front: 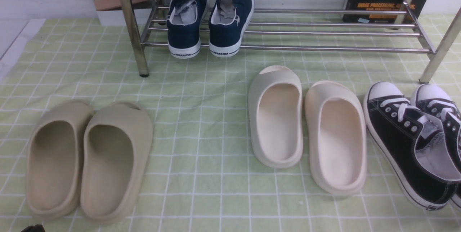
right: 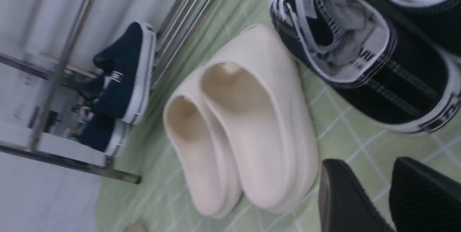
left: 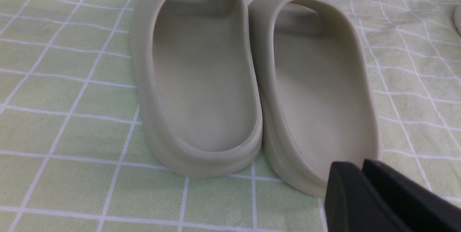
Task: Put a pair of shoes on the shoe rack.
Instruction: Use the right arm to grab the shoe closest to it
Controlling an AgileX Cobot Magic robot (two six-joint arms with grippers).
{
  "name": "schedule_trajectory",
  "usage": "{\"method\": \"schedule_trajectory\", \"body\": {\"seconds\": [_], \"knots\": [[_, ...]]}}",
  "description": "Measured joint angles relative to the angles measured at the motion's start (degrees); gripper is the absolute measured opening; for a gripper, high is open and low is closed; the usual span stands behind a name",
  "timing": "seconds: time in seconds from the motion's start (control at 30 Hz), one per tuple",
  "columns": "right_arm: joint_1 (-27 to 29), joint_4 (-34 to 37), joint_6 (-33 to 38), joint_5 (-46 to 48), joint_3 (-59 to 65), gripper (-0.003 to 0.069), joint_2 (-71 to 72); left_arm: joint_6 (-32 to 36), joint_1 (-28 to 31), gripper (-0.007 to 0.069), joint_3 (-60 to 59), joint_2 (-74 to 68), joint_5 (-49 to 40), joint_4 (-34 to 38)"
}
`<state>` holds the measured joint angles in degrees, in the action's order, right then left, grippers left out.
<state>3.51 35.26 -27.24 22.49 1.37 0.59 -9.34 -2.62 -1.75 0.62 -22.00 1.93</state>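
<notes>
The largest thing is one metal shoe rack [front: 335,48]; two navy sneakers [front: 224,23] stand on its lower level, near its left end. In front of it, on the checked cloth [front: 194,196], are two black sneakers [front: 407,145] at far right, two cream slippers [front: 335,142] just beside them, and two beige slippers [front: 108,163] at left. The cream slippers lie between the black and beige pairs. The right jaws [right: 374,178] are open and hold nothing; the left jaws [left: 360,167] are nearly closed, also empty.
</notes>
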Motion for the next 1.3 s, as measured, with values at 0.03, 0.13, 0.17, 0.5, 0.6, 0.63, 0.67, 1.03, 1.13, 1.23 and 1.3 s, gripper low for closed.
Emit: {"method": "schedule_trajectory", "body": {"seconds": [0.03,0.13,0.17,0.5,0.6,0.63,0.67,1.03,1.13,1.23,1.3], "knots": [[0.0,1.2,-0.1,0.0,0.1,0.0239,0.0,0.0,0.0,0.0068,0.0,0.0,0.0,0.0],[0.0,1.0,0.3,-1.1,0.1,0.0239,0.0,0.0,0.0,0.0071,0.0,0.0,0.0,0.0],[0.0,0.9,0.3,-1.2,0.1,0.0239,0.0,0.0,0.0,0.0071,0.0,0.0,0.0,0.0],[0.0,-3.5,6.8,-8.7,-5.0,0.0234,0.0,0.0,0.0,0.0082,0.0,0.0,0.0,0.0],[0.0,-6.7,14.5,-7.0,-11.7,0.0182,-1.6,0.0,0.0,0.0082,0.0,0.0,0.0,0.0],[0.0,-8.7,18.1,-4.6,-15.5,0.0132,-4.3,0.0,0.0,0.0082,0.0,0.0,0.0,0.0],[0.0,-9.4,19.3,-3.6,-16.9,0.0125,-4.8,0.0,0.0,0.0082,0.0,0.0,0.0,0.0],[-1.5,-29.5,37.3,34.7,-51.2,-0.0003,-42.5,0.0,0.0,0.0092,0.0,0.0,0.0,0.0],[-5.5,-29.7,37.6,39.0,-54.9,-0.0003,-49.7,0.0,0.0,0.0092,0.0,0.0,0.0,0.0],[-9.5,-29.8,37.8,39.7,-56.4,-0.0003,-54.9,0.0,0.0,0.0092,0.0,0.0,0.0,0.0],[-12.2,-31.0,37.6,39.9,-56.6,-0.0001,-59.1,0.0,0.0,0.0092,0.0,0.0,0.0,0.0]]}}
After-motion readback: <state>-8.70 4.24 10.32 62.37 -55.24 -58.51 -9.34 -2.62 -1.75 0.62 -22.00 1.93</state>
